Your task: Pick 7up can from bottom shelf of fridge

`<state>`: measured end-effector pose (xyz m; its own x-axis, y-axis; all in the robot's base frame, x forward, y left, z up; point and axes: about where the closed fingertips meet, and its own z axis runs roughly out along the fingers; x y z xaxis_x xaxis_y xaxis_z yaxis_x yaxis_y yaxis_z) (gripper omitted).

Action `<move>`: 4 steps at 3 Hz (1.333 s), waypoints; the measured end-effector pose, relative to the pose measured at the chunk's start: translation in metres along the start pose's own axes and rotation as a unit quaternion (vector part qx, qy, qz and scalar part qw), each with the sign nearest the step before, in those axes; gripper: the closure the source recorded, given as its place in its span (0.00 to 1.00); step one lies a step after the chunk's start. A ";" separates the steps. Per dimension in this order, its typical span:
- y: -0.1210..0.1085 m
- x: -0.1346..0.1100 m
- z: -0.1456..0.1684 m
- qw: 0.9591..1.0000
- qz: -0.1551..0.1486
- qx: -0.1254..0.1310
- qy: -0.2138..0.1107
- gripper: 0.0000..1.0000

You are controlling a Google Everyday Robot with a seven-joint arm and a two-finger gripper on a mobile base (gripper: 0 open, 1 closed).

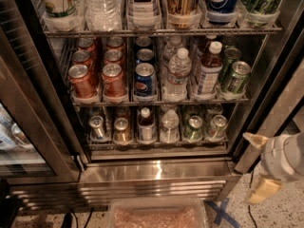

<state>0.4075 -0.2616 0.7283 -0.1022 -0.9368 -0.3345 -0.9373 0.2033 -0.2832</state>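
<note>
The gripper [260, 165] hangs low at the right, outside the fridge [156, 171] — its two pale fingers are spread wide and hold nothing. The 7up can [194, 128] stands on the bottom shelf [156, 145], second lane from the right, just beside a water bottle [169, 126].

Red cans [83, 80] are lined in two lanes at the left of the middle rack, with blue Pepsi cans [145, 77] just right of them. A clear plastic bin [156, 213] is set on the near floor, with a blue tape cross [219, 213] to its right. The gripper [250, 167] is held at the near right, fingers apart.
</note>
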 end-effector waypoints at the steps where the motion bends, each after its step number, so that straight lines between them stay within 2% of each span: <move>1: 0.008 0.014 0.038 1.000 0.007 0.020 -0.017 0.00; 2: 0.007 0.018 0.067 0.998 0.013 0.036 -0.040 0.00; 3: 0.003 0.009 0.081 0.996 0.024 0.038 -0.075 0.00; 4: 0.003 0.009 0.081 0.996 0.025 0.038 -0.075 0.00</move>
<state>0.4309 -0.2465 0.6516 -0.0911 -0.8732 -0.4788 -0.9038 0.2744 -0.3284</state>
